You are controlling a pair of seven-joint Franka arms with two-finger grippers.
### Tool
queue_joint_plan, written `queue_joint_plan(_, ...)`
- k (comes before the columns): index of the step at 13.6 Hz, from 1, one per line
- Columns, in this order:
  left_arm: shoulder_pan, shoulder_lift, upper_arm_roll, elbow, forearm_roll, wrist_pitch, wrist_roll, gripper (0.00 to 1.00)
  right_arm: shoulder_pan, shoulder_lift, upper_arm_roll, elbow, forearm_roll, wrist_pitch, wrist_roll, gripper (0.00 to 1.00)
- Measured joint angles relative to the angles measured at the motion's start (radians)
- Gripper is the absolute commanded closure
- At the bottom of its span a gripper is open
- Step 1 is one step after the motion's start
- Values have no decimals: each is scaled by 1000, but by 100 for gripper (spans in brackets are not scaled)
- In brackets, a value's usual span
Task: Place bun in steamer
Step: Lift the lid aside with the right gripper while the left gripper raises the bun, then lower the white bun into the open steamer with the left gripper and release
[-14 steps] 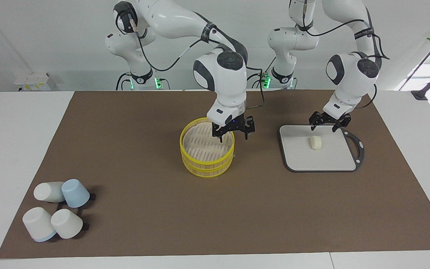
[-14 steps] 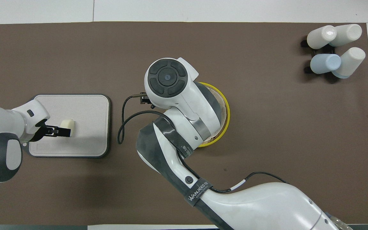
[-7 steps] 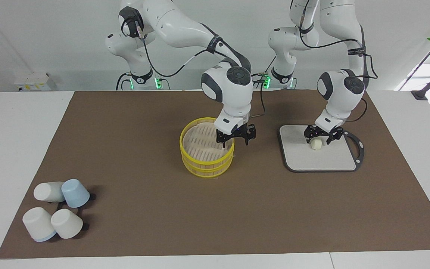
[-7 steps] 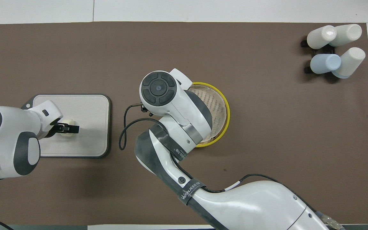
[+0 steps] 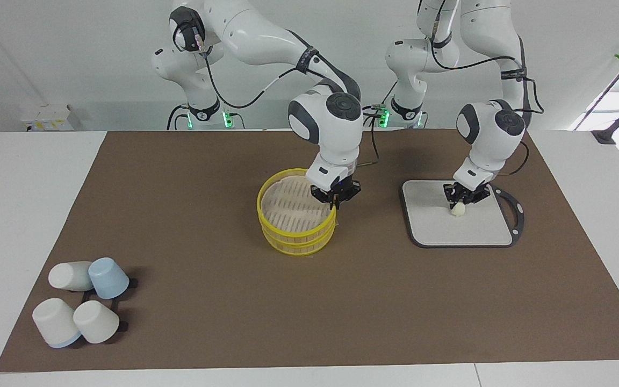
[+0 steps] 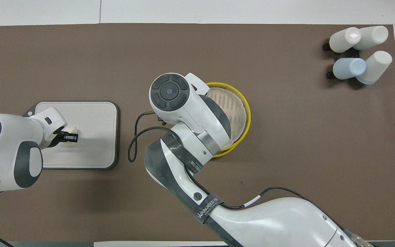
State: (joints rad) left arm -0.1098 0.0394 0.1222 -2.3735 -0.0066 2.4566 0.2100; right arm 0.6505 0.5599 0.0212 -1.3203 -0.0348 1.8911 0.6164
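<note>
The bun point(image 5: 457, 210) point(image 6: 72, 130), small and cream-white, lies on the grey board point(image 5: 476, 228) point(image 6: 94, 120). My left gripper point(image 5: 459, 203) point(image 6: 70, 137) is down on the board and shut on the bun. The yellow-rimmed bamboo steamer point(image 5: 294, 236) point(image 6: 243, 137) stands mid-table with its pale slatted lid point(image 5: 288, 207) point(image 6: 233, 109) on top. My right gripper point(image 5: 335, 202) is shut on the lid's rim at the edge toward the board. In the overhead view that gripper is hidden under its own wrist.
Several white and blue cups point(image 5: 81, 303) point(image 6: 358, 51) lie on a black rack at the right arm's end, farther from the robots than the steamer. The brown mat point(image 5: 234, 322) covers the table.
Both grippers came down and closed, the left on the bun, the right on the lid's rim. The lid has shifted slightly toward the right arm's end.
</note>
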Motion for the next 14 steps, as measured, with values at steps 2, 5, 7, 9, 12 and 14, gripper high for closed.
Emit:
queue_joint_plan(2,0,-1,0,50,-3,-77,0,74,-50,-29,-8,54,-8,-128,-77,100)
queue_joint_plan(5,-13,-9,-4,256,-52,-327,-94,74,-160,-155,-26,87,-11,-379,-294,100)
queue_joint_plan(7,-99,5,-8,438,-76,-462,-332,74,-269,-241,-35,86,-14,-531,-461,100)
queue_joint_plan(9,-254,54,-17,608,-82,-521,-610,74,-427,-288,-38,80,-21,-612,-675,100)
queue_joint_plan(12,-503,178,-27,729,-86,-471,-937,74,-622,-291,-41,60,-113,-623,-947,100)
queue_joint_plan(14,-625,249,-27,699,-86,-340,-1019,71,-662,-286,-41,46,-149,-620,-982,100)
